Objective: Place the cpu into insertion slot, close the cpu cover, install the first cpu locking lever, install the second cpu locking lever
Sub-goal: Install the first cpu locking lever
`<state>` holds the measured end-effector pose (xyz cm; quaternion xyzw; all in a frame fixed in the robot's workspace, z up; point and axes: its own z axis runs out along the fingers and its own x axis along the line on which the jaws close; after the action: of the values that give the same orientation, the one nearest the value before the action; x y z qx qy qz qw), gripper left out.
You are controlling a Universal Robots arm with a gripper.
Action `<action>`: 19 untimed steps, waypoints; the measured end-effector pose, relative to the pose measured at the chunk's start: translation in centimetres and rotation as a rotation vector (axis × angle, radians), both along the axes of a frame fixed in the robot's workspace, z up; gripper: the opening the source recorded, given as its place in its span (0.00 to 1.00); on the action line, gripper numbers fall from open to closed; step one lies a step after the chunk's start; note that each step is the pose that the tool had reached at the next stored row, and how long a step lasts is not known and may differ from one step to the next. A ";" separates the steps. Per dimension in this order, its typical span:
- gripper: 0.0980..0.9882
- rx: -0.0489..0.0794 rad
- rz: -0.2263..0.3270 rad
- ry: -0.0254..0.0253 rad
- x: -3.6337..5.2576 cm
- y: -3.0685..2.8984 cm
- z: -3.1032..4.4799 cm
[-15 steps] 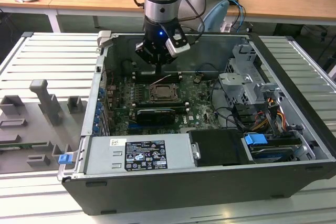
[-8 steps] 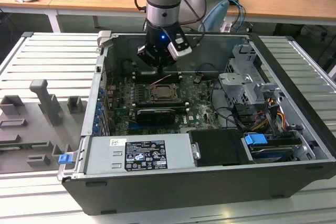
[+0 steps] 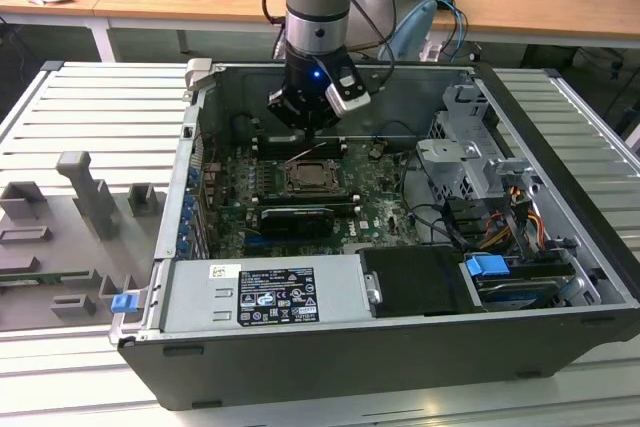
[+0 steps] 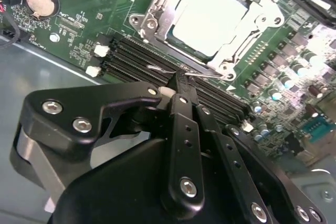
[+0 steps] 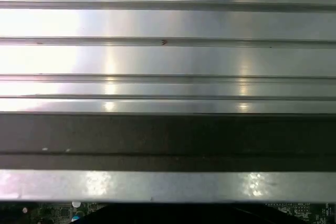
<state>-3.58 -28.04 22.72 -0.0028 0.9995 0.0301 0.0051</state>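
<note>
The cpu point(image 4: 210, 17) lies pale and flat in the insertion slot point(image 3: 315, 178) on the green board. The silvery cpu cover point(image 4: 169, 15) lies down around it, framing its face. A thin wire locking lever point(image 4: 157, 68) slants from the socket's corner out over the memory slots. My gripper point(image 4: 181, 81) has its black fingers point(image 4: 185, 124) pressed together, with their tips right at this lever wire. In the exterior view the gripper point(image 3: 312, 133) hangs just behind the socket, inside the open computer case.
Long black memory slots point(image 4: 131, 59) lie between my gripper and the socket. A round coin battery point(image 4: 41, 1) sits on the board. The case point(image 3: 330, 77) walls ring the board, with a drive cage point(image 3: 465, 157) and cables at the exterior view's right. Grey fixtures point(image 3: 85, 187) stand outside on the left.
</note>
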 end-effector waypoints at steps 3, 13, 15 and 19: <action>0.01 0.000 0.001 0.0000 0.37 0.06 -0.42; 0.01 0.001 0.002 -0.0003 1.48 0.07 -1.26; 0.01 0.001 0.005 -0.0004 1.49 0.08 -1.48; 0.01 0.001 0.019 -0.0004 1.49 0.09 -1.96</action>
<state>-2.09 -27.95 20.77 -0.0121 0.9994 0.0309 0.0051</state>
